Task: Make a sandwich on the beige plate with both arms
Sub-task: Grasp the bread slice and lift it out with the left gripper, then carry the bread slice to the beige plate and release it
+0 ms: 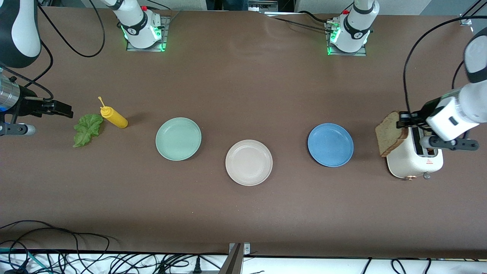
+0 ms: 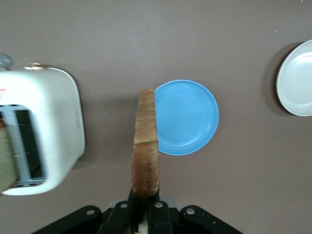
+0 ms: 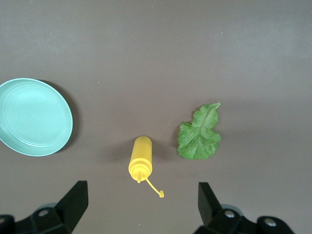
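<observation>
The left gripper (image 1: 400, 121) hung over the table between the white toaster (image 1: 412, 158) and the blue plate (image 1: 330, 144), its fingers (image 2: 124, 214) clamped on the edge of a brown bread slice (image 1: 390, 133) held upright. In the left wrist view the slice (image 2: 145, 144) stood edge-on just above the toaster's level, partly covering the blue plate's rim (image 2: 187, 117). The toaster sat at the left arm's end of the table and carried a small red warning mark (image 1: 429, 161) on its side (the writing beneath was too small to read). Something brownish sat in one toaster slot (image 2: 5, 158); what it was could not be made out.

The beige plate (image 1: 249, 162) lay bare near the middle of the table, nearest the front camera of the three plates, between the blue plate and the mint green plate (image 1: 178, 138).

The right gripper (image 1: 62, 109) hovered with its fingers (image 3: 73, 202) wide apart and gripping nothing, over the table beside the lettuce leaf (image 1: 87, 129). The leaf lay flat at the right arm's end, just beside a yellow squeeze bottle (image 1: 113, 116) standing upright with its cap strap sticking out. No label showed on the bottle.
</observation>
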